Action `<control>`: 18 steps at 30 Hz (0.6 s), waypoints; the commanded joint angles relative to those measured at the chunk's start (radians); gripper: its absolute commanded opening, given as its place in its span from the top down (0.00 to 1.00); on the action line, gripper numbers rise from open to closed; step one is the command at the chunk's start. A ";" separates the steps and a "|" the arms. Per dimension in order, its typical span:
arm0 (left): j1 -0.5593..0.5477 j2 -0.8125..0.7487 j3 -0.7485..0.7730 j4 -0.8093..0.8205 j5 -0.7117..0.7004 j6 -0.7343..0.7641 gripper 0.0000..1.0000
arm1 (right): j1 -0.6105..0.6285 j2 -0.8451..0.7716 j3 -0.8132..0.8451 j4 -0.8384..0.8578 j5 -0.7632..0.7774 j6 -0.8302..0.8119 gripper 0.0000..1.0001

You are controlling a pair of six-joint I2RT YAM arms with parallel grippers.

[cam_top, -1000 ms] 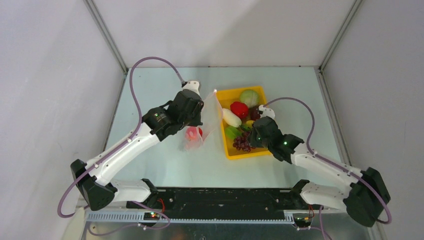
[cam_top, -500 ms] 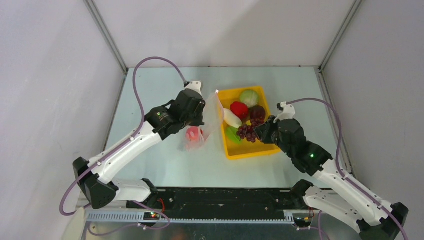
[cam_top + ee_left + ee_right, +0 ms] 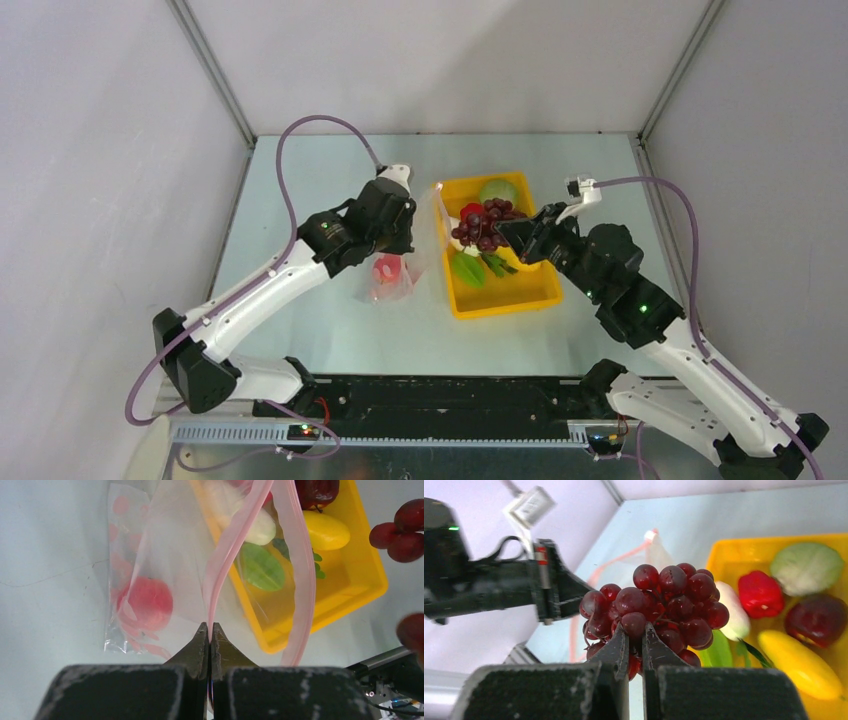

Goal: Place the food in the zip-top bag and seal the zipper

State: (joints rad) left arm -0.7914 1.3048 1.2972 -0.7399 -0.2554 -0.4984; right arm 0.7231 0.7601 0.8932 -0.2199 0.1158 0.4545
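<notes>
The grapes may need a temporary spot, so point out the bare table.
Bare table lies between the yellow tray, the zip-top bag and the arms' bases; another strip runs behind the tray to the back wall. Crowded: the tray itself, under the held grapes, and its gap to the bag.

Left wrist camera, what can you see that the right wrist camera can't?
Only left wrist: the red fruit inside the bag, and the left end effector pinching the pink zipper. Only right wrist: the cabbage, and the right end effector gripping the grapes. Both: grapes, yellow tray, white radish, bag.
</notes>
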 commanded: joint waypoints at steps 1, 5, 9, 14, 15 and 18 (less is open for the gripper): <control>0.004 0.004 -0.004 0.035 0.043 -0.014 1.00 | 0.001 0.017 0.052 0.240 -0.171 -0.002 1.00; 0.004 -0.001 -0.008 0.042 0.066 -0.013 1.00 | 0.002 0.061 0.053 0.340 -0.271 0.020 1.00; 0.005 -0.007 -0.014 0.043 0.073 -0.016 1.00 | 0.003 0.098 0.059 0.408 -0.360 0.053 1.00; 0.005 -0.019 -0.017 0.042 0.076 -0.018 1.00 | 0.010 0.128 0.059 0.407 -0.376 0.066 1.00; 0.004 -0.022 -0.018 0.043 0.077 -0.018 1.00 | 0.011 0.137 0.057 0.393 -0.371 0.068 1.00; 0.004 -0.029 -0.021 0.049 0.083 -0.018 1.00 | 0.014 0.155 0.034 0.377 -0.362 0.085 1.00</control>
State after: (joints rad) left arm -0.7914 1.3102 1.2877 -0.7200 -0.1944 -0.4992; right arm 0.7303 0.9005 0.9001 0.0910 -0.2295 0.5064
